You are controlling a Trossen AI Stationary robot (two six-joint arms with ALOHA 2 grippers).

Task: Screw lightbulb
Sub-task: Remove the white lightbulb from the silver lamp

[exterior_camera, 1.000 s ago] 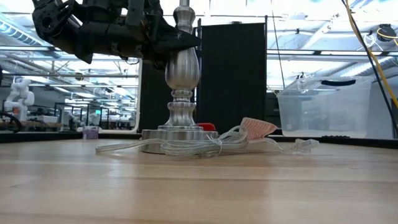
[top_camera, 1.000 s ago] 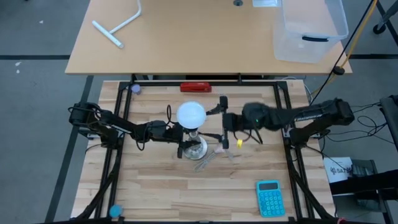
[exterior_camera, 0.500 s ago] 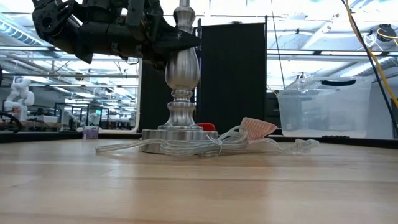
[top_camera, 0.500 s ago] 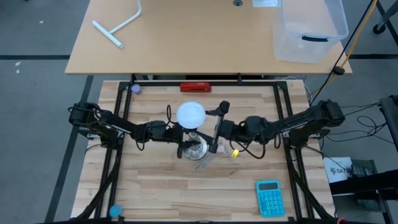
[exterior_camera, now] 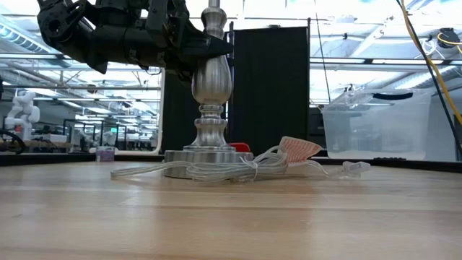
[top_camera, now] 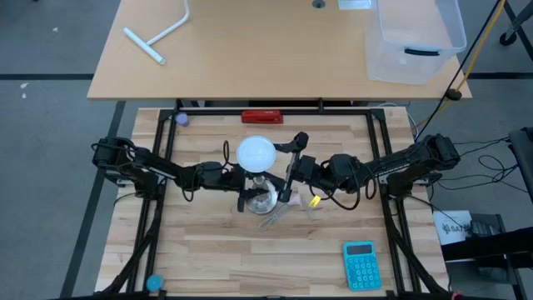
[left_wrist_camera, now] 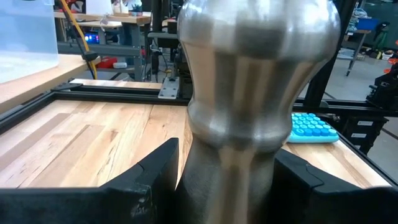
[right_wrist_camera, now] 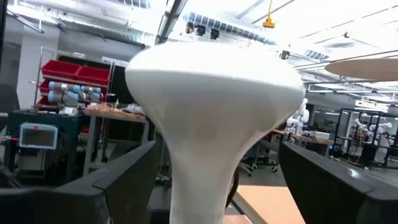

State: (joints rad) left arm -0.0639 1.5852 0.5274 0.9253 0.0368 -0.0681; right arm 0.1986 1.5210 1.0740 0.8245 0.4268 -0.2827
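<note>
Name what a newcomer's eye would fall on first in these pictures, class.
The white lightbulb stands out at the table's middle, atop a silver lamp stand. The left gripper clamps the stand's stem, while the right gripper's fingers flank the bulb's neck. A turquoise calculator lies near the front right.

- The lightbulb (right_wrist_camera: 211,99) between my right fingers (right_wrist_camera: 124,180) looks smooth, matt white, like frosted glass or plastic.
- The lamp stand (left_wrist_camera: 249,93) in my left gripper (left_wrist_camera: 227,180) is brushed silvery metal with a soft sheen.
- My fingers are dark matt plastic.
- The table (top_camera: 208,250) is pale wood, visibly grained.
- The cord (exterior_camera: 216,170) is clear, glossy plastic.
</note>
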